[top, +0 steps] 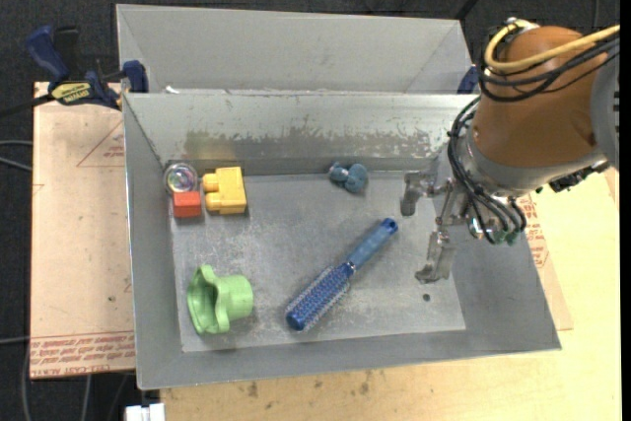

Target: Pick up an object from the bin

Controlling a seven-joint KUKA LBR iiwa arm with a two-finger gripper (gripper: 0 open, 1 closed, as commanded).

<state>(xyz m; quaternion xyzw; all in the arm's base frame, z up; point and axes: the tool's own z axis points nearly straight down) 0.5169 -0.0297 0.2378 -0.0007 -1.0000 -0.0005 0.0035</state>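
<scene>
Gripper [422, 228] is seen low in the right part of the bin [296, 125], fingers spread wide, nothing between them. Bare floor lies beneath it. No thing is enclosed, so no target can be stated as fact.

Nearest thing: blue brush [340, 276], lying flat on a diagonal, handle end just left of the gripper, bristle head toward the front. A small blue lump [347, 175] sits near the back wall, apart from the gripper. Yellow block [225, 190], red block [185, 203] and green cup [219, 299] lie well apart at the left.

Risks judged from this state:
- If the fingers are closed where they stand, only air would be taken; a shift left is needed first.
- If the brush is taken by the handle tip, the heavier head is likely to swing down and the handle to slip out.
- The handle looks rounded and smooth; an off-centre pinch could roll it away.
- The fingers' line is not seen to lie across the handle; if they are brought down unturned, one could land on it.
- The bin's right slope is close; a scrape is possible on descent.
</scene>
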